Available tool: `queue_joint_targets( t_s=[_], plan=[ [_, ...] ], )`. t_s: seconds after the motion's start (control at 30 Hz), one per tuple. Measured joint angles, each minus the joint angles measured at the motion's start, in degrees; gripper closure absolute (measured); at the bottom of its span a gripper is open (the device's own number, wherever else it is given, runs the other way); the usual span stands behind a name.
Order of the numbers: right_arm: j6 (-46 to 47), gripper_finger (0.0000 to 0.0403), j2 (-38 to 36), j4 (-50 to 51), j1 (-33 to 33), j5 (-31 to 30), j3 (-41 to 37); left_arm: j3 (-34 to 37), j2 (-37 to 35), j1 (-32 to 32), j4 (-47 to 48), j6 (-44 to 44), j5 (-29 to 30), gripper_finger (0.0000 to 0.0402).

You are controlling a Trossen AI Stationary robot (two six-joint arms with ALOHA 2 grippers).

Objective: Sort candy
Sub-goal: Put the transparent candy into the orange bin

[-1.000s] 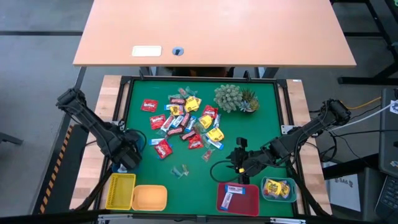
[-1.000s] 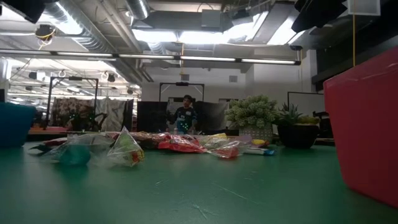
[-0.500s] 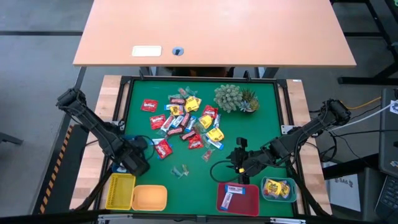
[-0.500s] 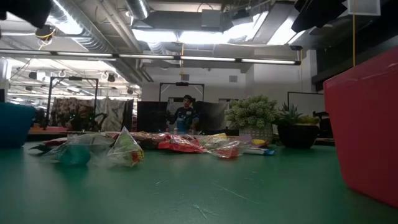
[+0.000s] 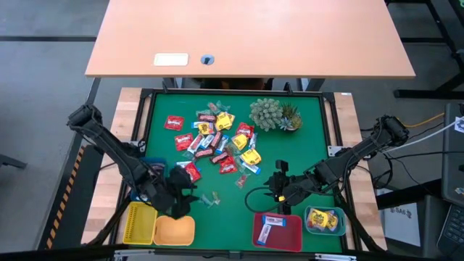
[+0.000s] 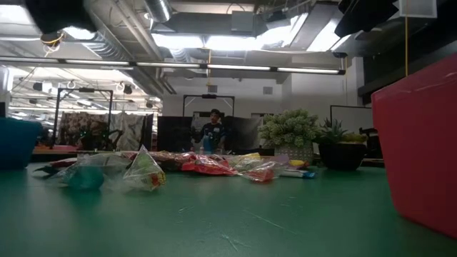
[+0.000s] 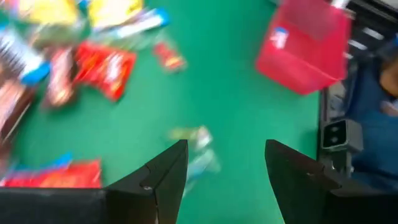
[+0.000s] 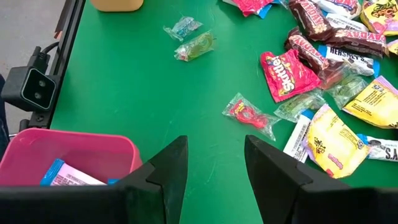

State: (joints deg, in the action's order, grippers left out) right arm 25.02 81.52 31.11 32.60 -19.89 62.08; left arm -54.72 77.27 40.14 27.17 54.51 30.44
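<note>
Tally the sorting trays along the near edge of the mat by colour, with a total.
Yellow tray: 1
Orange tray: 1
Red tray: 1
Teal tray: 1
Total: 4

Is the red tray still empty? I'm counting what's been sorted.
No: the red tray already holds two blue-and-white wrapped candies.

Left arm angled from left edge toward lower centre, left claw (image 5: 185,197) half open, empty, right claw (image 5: 278,183) at lower right, parted, empty
</note>
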Motion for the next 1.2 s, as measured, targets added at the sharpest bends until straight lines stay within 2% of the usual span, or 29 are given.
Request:
queue_joint_targets(
  t_s=[0.17, 0.33, 0.7, 0.83, 1.2],
  plan=[
    [0.00, 0.0244, 0.00, -0.07, 0.00, -0.01, 0.00, 0.00, 5.90, 0.02, -6.83, -14.38, -0.07, 0.0202],
    [0.00, 0.0244, 0.00, -0.13, 0.00, -0.01, 0.00, 0.00, 11.88, -0.26, -7.26, -21.71, -0.05, 0.0202],
    [0.00, 0.0244, 0.00, -0.15, 0.00, -0.01, 0.00, 0.00, 20.93, -2.02, -7.25, -27.45, -1.24, 0.0202],
    [0.00, 0.0244, 0.00, -0.15, 0.00, -0.01, 0.00, 0.00, 22.54, -2.82, -7.29, -28.63, -5.55, 0.0202],
    [0.00, 0.0244, 0.00, -0.17, 0.00, -0.03, 0.02, 0.02, 23.72, -5.76, -7.14, -28.17, -9.58, 0.0202]
  ],
)
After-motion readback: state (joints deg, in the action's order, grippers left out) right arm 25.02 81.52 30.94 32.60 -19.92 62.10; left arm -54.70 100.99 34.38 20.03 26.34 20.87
